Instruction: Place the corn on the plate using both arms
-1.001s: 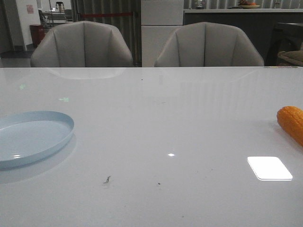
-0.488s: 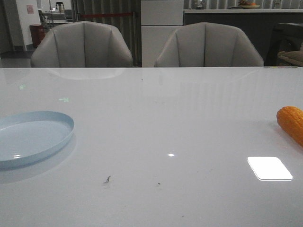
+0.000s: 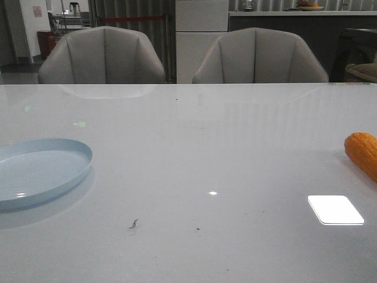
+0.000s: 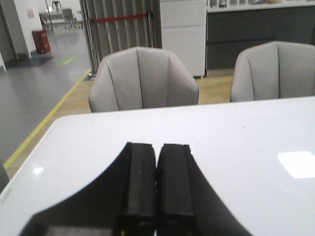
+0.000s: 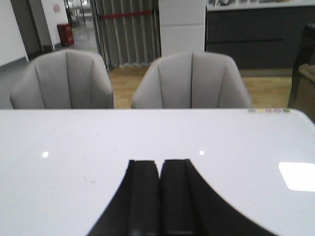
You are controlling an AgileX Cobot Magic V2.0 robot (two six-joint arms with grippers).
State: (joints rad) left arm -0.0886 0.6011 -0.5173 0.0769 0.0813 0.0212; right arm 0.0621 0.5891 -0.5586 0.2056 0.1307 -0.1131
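The orange corn (image 3: 363, 153) lies on the white table at the far right edge of the front view, partly cut off. The pale blue plate (image 3: 41, 171) sits on the table at the far left, empty. Neither arm shows in the front view. In the left wrist view my left gripper (image 4: 157, 147) is shut, its black fingers pressed together with nothing between them, above bare table. In the right wrist view my right gripper (image 5: 160, 162) is shut and empty too. Corn and plate do not show in either wrist view.
Two grey chairs (image 3: 103, 56) (image 3: 259, 56) stand behind the table's far edge. A bright light reflection (image 3: 334, 209) lies on the table near the corn. Small dark specks (image 3: 134, 224) mark the front of the table.
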